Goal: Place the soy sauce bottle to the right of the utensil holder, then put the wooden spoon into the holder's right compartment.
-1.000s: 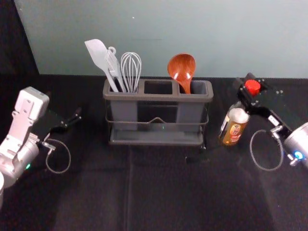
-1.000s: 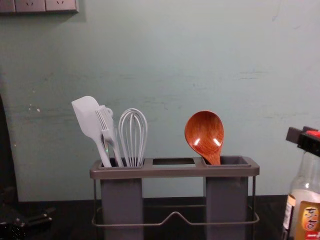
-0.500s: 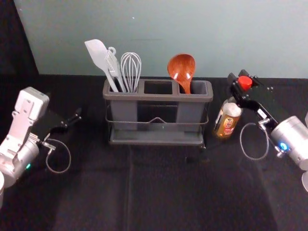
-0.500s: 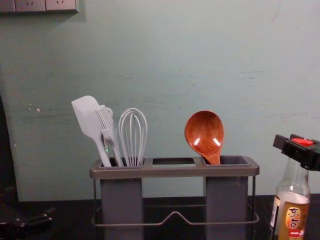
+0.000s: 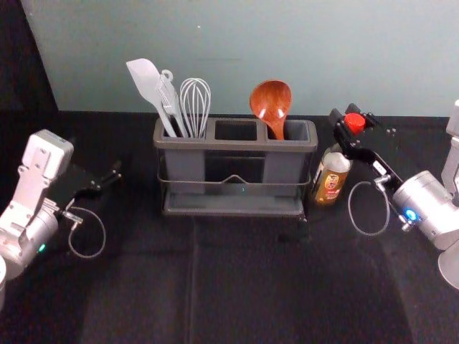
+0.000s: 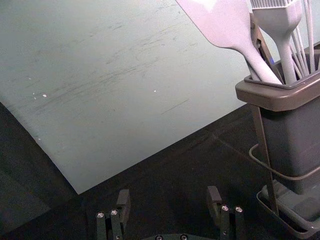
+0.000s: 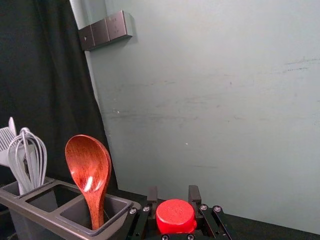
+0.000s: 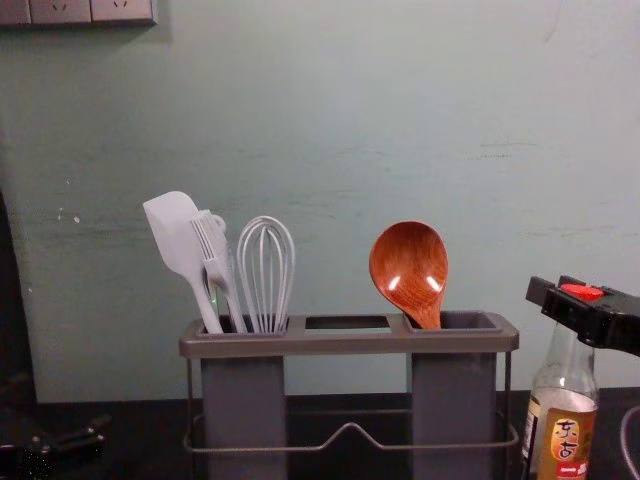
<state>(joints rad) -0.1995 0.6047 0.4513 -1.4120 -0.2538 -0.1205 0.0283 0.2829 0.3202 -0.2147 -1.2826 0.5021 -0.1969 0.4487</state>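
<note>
In the head view my right gripper is shut around the soy sauce bottle just under its red cap. The bottle is roughly upright, close beside the right end of the utensil holder; whether its base touches the table I cannot tell. The right wrist view has the red cap between the fingers of my right gripper. The wooden spoon stands bowl-up in the holder's right compartment. My left gripper is parked left of the holder; in its wrist view the left gripper stands open, holding nothing.
A white spatula, a brush and a whisk stand in the holder's left compartment. The wall rises behind the black tabletop. A looped cable hangs at the right gripper.
My right gripper and the soy sauce bottle have moved left together, nearer to the holder's right end. The left arm, the holder and the spoon have stayed where they were.
</note>
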